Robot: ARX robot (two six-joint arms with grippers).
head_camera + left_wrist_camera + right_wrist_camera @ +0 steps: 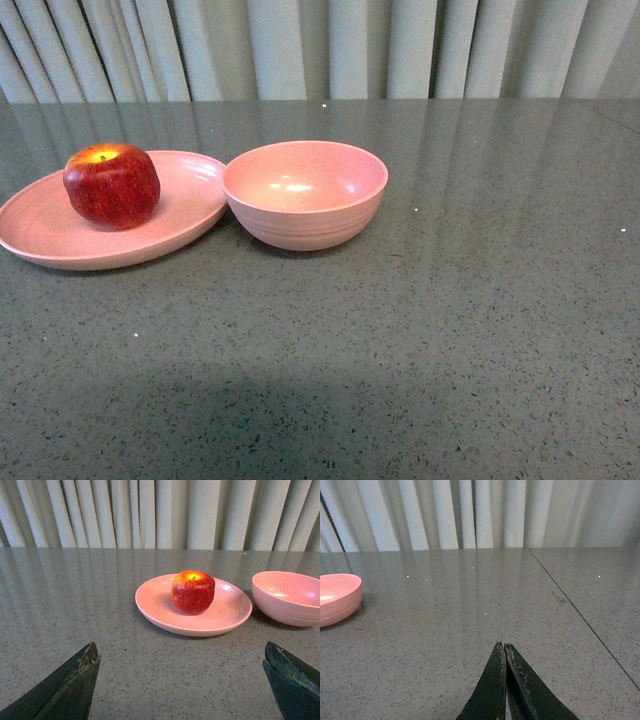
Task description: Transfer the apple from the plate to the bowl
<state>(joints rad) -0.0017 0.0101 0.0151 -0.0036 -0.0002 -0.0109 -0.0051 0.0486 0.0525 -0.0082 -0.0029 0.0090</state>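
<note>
No readable text anywhere.

You get no letters, numbers, logos or signs to log in the front view or either wrist view. The apple carries no sticker on the side you can see, the plate and bowl are plain matte pink, and the speckled tabletop and the curtain behind show only bare surface.

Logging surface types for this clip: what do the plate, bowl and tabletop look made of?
The plate and bowl look like matte pink plastic or fibre composite: dull, soft highlights, no glaze shine; the bowl has faint moulded ridges. The tabletop looks like polished grey speckled stone or imitation, since it mirrors the curtain.
</note>
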